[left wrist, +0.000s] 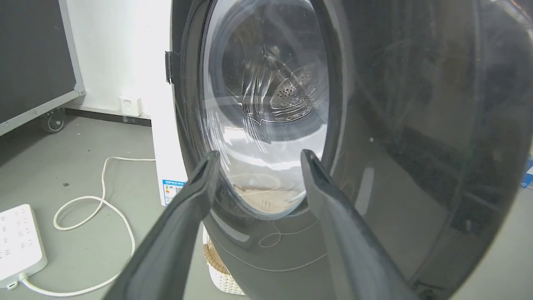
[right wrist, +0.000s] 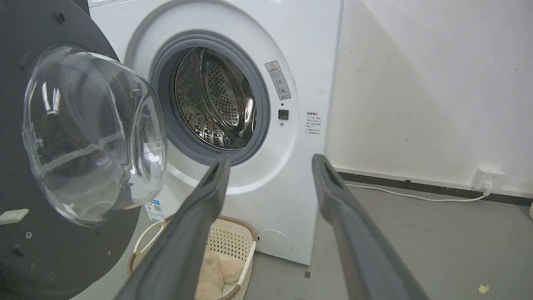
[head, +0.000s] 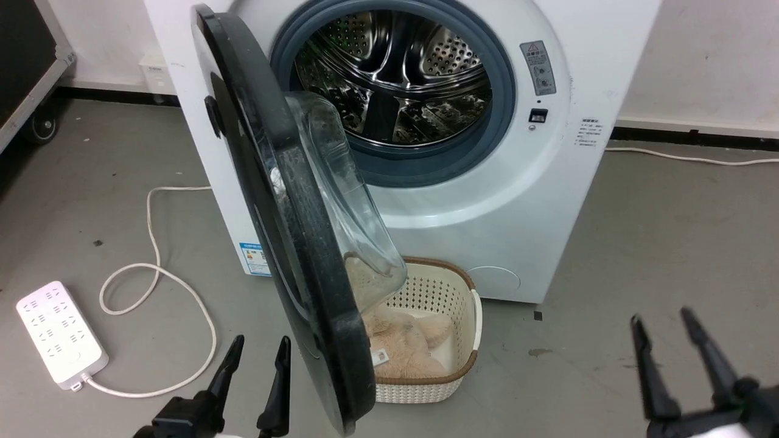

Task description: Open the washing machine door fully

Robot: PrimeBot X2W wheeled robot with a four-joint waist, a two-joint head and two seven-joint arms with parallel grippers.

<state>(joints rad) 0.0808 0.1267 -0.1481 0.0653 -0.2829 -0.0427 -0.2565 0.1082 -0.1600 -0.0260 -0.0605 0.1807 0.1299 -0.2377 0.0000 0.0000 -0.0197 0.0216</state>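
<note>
Glossy black round washing machine door (head: 292, 219) with bulging clear glass bowl, standing open, white boxy washing machine (head: 487, 201), perforated steel drum (head: 395, 67), left tool (head: 261, 340) fingers apart, empty, right tool (head: 661, 316) likewise

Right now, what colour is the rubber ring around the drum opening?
Blue-grey, plain; the rubber ring shows best in the head view.

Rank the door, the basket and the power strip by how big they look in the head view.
1. Door: by far the largest, though being nearest exaggerates it.
2. Basket: mid-sized, partly hidden behind the door.
3. Power strip: smallest.
</note>
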